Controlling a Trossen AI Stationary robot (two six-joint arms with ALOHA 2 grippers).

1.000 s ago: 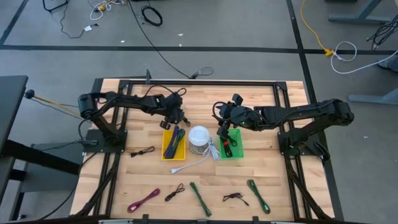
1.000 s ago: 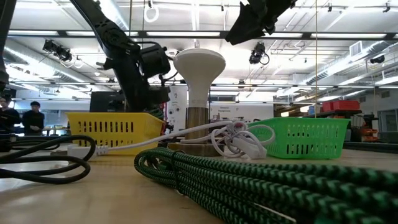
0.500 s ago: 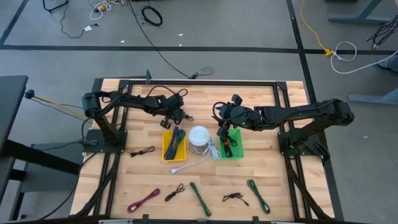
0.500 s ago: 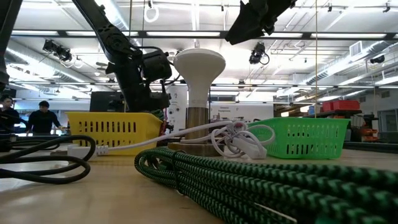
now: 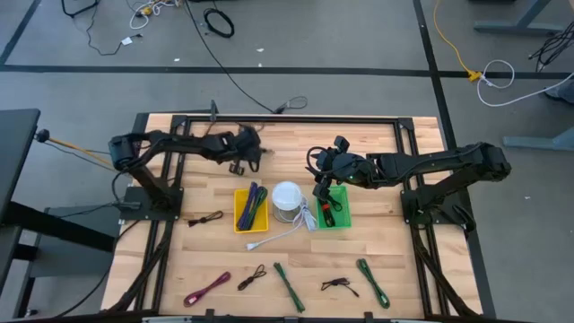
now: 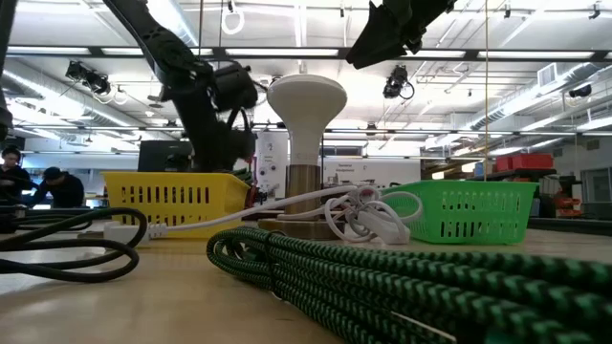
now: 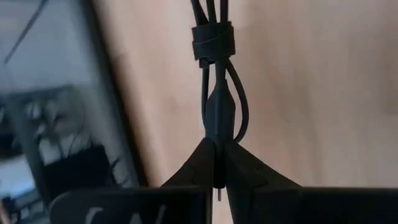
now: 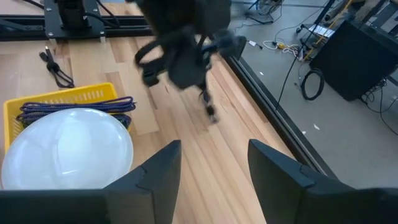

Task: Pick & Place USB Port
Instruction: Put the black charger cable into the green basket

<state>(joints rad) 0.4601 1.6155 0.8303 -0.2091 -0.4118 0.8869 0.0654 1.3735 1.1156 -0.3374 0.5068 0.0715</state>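
The left gripper [image 7: 216, 163] hangs above bare wooden tabletop [image 5: 377, 148], its two dark fingers pressed together on the plug end of a bundled black USB cable [image 7: 213, 74], which dangles from the fingertips with a black strap wrapped round its looped strands. In the high view this left gripper [image 5: 244, 154] sits toward the far side of the table, with the yellow slotted plastic basket [image 5: 239, 213] on the near side of it and apart from it; that basket holds dark blue and green coiled cables [image 5: 255, 202]. Just beside the basket, on the side away from the left arm's base, stands a white dome-topped lamp on a metal base [image 5: 287, 197], and a white cable [image 5: 285, 235] trails from it across the wood. The right gripper [image 8: 209, 163] hovers with its fingers about half open and nothing between them; in the high view the right gripper [image 5: 320, 179] is over the green slotted plastic basket [image 5: 344, 215], next to the lamp. From the right wrist camera the white lamp dome [image 8: 65, 146] lies close below the fingers, the yellow basket [image 8: 59, 95] beyond it, and the left gripper [image 8: 186, 56] farther off with the black cable [image 8: 208, 107] hanging under it. In the low view a thick green braided cable [image 6: 382, 282] lies nearest the camera.
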